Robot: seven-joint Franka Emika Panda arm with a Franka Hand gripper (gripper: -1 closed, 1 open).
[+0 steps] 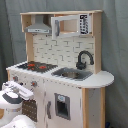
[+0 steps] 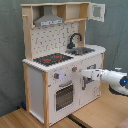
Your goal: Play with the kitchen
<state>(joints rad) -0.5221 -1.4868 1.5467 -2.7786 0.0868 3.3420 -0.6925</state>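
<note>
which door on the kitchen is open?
The upper cabinet door, beside the hood at the second exterior view's top right. It swings outward; the oven door and the door under the sink sit flush.

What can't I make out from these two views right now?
- Gripper: in the second exterior view its tip meets the kitchen front by the knobs; contact is unclear.
- Arm: cut off by the second exterior view's right edge and the first exterior view's left edge.
- Sink interior: too small to make out in detail in both exterior views.
</note>
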